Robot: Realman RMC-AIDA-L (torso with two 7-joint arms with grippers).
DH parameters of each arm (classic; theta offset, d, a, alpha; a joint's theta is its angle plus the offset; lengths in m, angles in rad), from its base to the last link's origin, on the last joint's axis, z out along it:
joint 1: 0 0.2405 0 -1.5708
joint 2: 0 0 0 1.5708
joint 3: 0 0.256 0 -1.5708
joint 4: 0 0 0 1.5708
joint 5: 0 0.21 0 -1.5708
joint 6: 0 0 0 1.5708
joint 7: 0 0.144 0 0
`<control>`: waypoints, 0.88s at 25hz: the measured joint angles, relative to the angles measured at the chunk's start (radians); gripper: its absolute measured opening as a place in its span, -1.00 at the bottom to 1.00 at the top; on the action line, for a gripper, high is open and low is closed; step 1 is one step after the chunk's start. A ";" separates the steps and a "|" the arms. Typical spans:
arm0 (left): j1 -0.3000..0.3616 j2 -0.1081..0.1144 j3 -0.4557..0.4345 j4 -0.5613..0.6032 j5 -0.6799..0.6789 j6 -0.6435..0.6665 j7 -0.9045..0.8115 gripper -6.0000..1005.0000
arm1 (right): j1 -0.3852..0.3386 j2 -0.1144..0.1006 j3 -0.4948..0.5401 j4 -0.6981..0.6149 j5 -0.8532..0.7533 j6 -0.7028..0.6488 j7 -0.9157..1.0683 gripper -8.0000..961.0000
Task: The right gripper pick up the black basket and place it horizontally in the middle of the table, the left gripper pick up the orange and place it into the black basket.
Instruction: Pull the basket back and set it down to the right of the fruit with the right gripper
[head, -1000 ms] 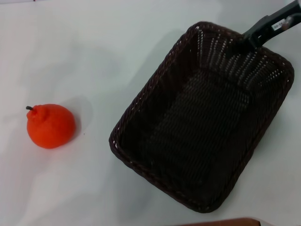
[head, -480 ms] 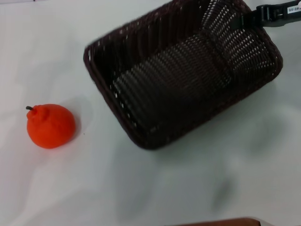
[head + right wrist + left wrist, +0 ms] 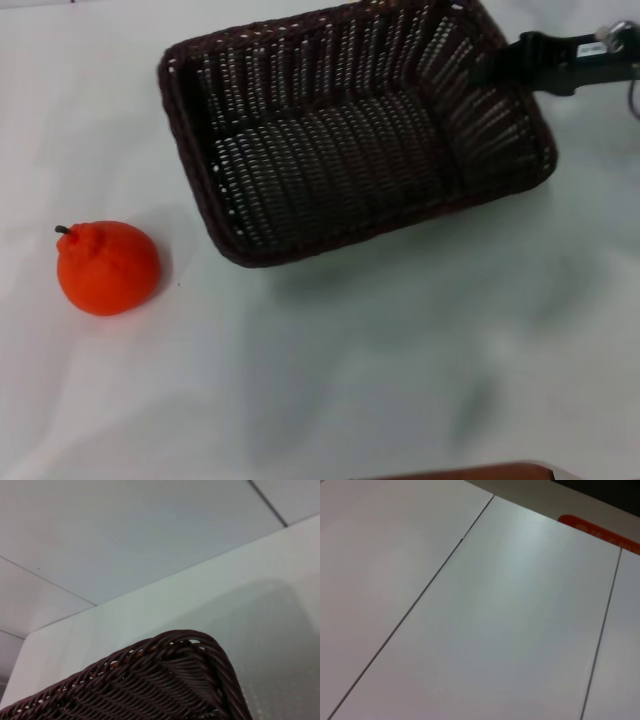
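Note:
The black basket (image 3: 345,135) is held up off the table (image 3: 400,360) in the head view, tilted with its opening facing me, long side running left to right. My right gripper (image 3: 497,68) is shut on the rim at the basket's right end. The basket's braided rim also shows in the right wrist view (image 3: 165,680). The orange (image 3: 107,266) sits on the table at the left, stem pointing up and left, well clear of the basket. My left gripper is out of view; the left wrist view shows pale panels and an orange-red object at the top right.
A brown edge (image 3: 470,472) shows at the bottom of the head view. The basket's shadow falls on the table below it.
My right gripper has swung the basket round, from a diagonal lie at the right to a left-to-right lie higher up in the head view. The orange has not moved.

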 joint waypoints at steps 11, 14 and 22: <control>-0.003 0.001 0.000 -0.026 0.000 0.044 0.000 0.38 | 0.006 0.039 0.005 0.053 0.020 -0.083 0.026 -0.56; -0.004 0.001 0.000 -0.028 0.000 0.048 0.000 0.38 | -0.001 0.041 0.004 0.053 0.054 -0.085 0.026 -0.48; -0.005 0.002 -0.002 -0.045 0.000 0.060 0.000 0.38 | -0.007 0.044 0.005 0.072 0.068 -0.066 0.027 -0.01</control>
